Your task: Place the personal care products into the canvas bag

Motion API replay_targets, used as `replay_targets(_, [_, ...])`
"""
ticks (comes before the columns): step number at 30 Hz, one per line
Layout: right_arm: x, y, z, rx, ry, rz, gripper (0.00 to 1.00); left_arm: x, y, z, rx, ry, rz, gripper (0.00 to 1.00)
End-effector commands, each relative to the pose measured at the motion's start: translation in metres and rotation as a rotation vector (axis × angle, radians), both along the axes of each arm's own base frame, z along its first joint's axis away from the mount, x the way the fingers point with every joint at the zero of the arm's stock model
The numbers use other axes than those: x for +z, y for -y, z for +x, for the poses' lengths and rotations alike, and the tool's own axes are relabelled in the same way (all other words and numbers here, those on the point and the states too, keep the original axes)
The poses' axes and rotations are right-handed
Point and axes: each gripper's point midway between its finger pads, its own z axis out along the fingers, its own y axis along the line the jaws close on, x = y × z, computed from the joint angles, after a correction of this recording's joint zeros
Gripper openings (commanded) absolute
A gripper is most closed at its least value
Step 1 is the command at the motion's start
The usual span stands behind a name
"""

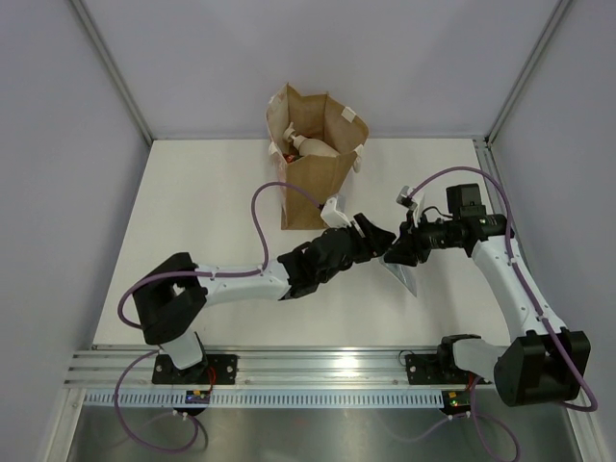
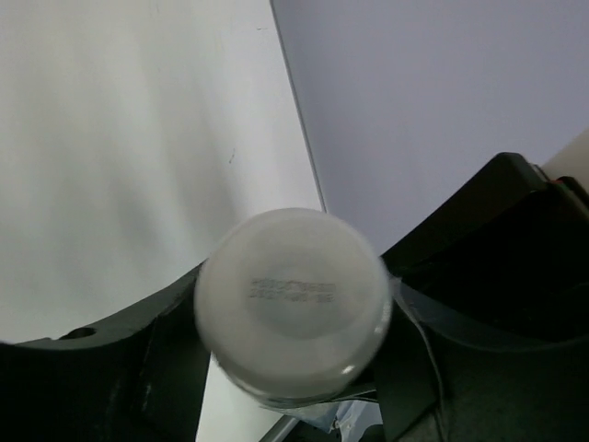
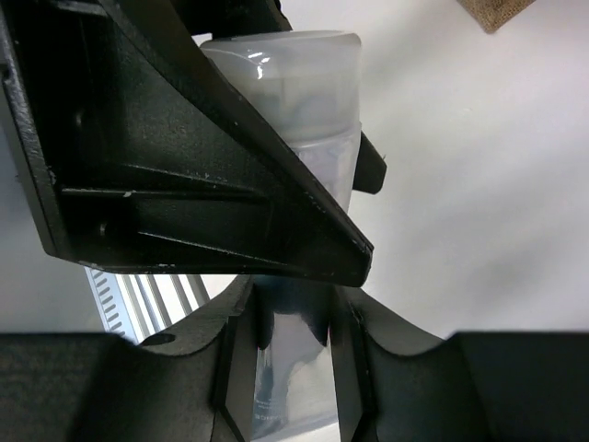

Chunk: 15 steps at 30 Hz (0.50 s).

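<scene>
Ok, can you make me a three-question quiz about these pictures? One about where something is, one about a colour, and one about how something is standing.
1. Where is the silver tube?
A. Inside the bag
B. Held between the two grippers
C. Lying alone by the left arm's base

2. What colour is the tube's cap?
A. Whitish
B. Red
C. Dark blue

3. How is the canvas bag standing?
A. Lying flat on its side
B. Folded shut
C. Upright with its top open

Answers:
1. B: the left gripper and the right gripper meet at the tube in the middle of the table.
2. A: the left wrist view shows the round cap end-on, pale white.
3. C: the top view looks straight into the bag's open mouth, with bottles inside.
</scene>
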Motion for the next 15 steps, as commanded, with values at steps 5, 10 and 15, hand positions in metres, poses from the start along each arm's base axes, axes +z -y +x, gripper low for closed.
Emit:
replay_targets(5, [0.023,-0.007,0.002,0.015,0.067,0.065,0.39,0.006,-0.003,0.001,-0.009,0.052,0.017,0.26])
replay_targets(10, [0.023,-0.006,0.0,0.014,0.079,0.055,0.67,0.005,-0.016,-0.01,-0.05,0.083,0.078,0.13])
replay_targets(15, [0.025,-0.004,-0.001,0.016,0.101,0.039,0.89,0.014,-0.033,-0.016,-0.088,0.157,0.184,0.01])
